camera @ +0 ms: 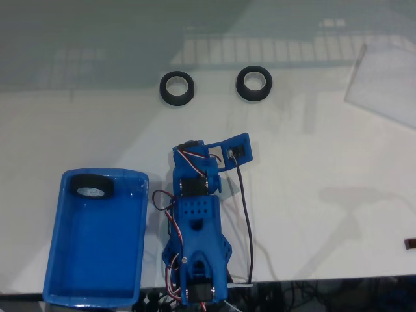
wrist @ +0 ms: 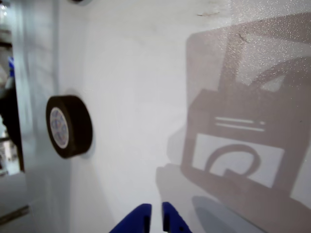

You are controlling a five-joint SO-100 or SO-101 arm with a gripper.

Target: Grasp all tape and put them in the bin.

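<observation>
Arm: a blue arm [camera: 198,227] stands at the near edge of the white surface [camera: 312,169] in the fixed view, folded up over its base, with red, white and black wires running along it.

Hand: in the wrist view the hand [wrist: 156,219] enters from the bottom edge; its two blue fingertips [wrist: 141,218] stand close together with a thin gap between them and nothing held, so it is all but closed and empty. It hangs over bare surface, well apart from the nearest roll.

Bin: the blue tray [camera: 65,260] lies at the near left corner of the surface in the fixed view, just beside the arm's base, its long side running away from the near edge.

Tape in bin: one black roll [camera: 91,186] with a pale core lies in the tray's far corner, close to the rim.

Tape on surface: two black rolls lie side by side toward the far edge, well apart from the tray, one [camera: 177,87] on the left and one [camera: 254,83] on the right in the fixed view.

Wrist view: a black roll [wrist: 69,126] with a pale printed core sits on the surface toward the left of the picture; which of the rolls it is cannot be told.

Shadow: a dark shadow of the arm falls across the right side of the surface in the wrist view.
</observation>
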